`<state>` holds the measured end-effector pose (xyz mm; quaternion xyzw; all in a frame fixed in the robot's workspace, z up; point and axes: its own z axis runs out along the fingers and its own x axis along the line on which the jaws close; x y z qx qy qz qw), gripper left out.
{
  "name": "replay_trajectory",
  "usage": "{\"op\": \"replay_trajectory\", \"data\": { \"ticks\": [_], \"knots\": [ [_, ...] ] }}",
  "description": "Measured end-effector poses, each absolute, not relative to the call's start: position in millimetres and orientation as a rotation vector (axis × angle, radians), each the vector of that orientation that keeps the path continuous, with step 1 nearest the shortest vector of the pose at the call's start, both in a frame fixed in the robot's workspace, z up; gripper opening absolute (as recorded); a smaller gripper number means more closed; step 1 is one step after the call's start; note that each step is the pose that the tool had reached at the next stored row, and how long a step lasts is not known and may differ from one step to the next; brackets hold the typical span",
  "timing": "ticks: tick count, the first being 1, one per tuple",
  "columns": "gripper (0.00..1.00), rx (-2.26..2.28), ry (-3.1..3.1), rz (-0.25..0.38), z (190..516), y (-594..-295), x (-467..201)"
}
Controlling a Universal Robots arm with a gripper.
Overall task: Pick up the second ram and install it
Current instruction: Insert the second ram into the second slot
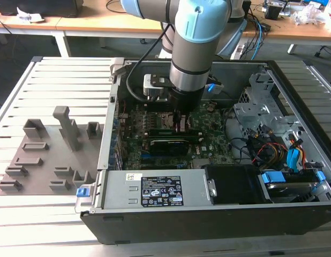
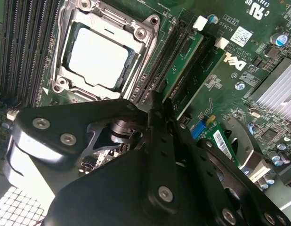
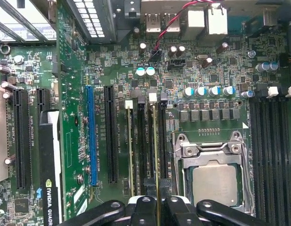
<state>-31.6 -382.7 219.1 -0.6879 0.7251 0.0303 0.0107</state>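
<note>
While the arm reaches straight down into the open computer case (image 1: 294,107) in the exterior view, its gripper (image 1: 180,122) hangs over the middle of the motherboard (image 1: 208,142), just above the memory slots beside the CPU socket. The grey holder tray (image 1: 45,155) lies on the slatted bench (image 1: 58,80), right beside the case toward the exterior view's left.

In the second wrist view, the black fingers (image 2: 157,117) are drawn close together on the middle of the second ram (image 2: 183,66), a green stick standing on edge in a slot just beside the CPU (image 2: 98,59). A graphics card (image 2: 225,141) sits near the fingers.

In the first wrist view, the gripper (image 3: 157,205) pinches the thin edge of the second ram (image 3: 154,146), which runs along a slot between the blue expansion slot (image 3: 91,136) and the CPU socket (image 3: 214,160). Another stick (image 3: 128,146) stands two slots over.
</note>
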Motion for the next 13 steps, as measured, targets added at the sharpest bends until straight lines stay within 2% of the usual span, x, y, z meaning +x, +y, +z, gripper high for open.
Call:
{"op": "replay_trajectory", "data": {
  "ticks": [3,4,9,10,11,13],
  "knots": [
    [0.15,-2.146,2.261,0.095,218.7,-382.6,-31.4],
    [0.21,-2.146,2.262,0.095,221.2,-382.7,-31.5],
    [0.21,-2.146,2.262,0.095,255.2,-381.7,-31.6],
    [0.20,-2.146,2.262,0.095,256.9,-380.1,-31.6],
    [0.11,-2.146,2.262,0.095,258.9,-378.5,-31.5],
    [0.11,-2.146,2.262,0.096,258.8,-378.4,-31.6]
  ]
}}
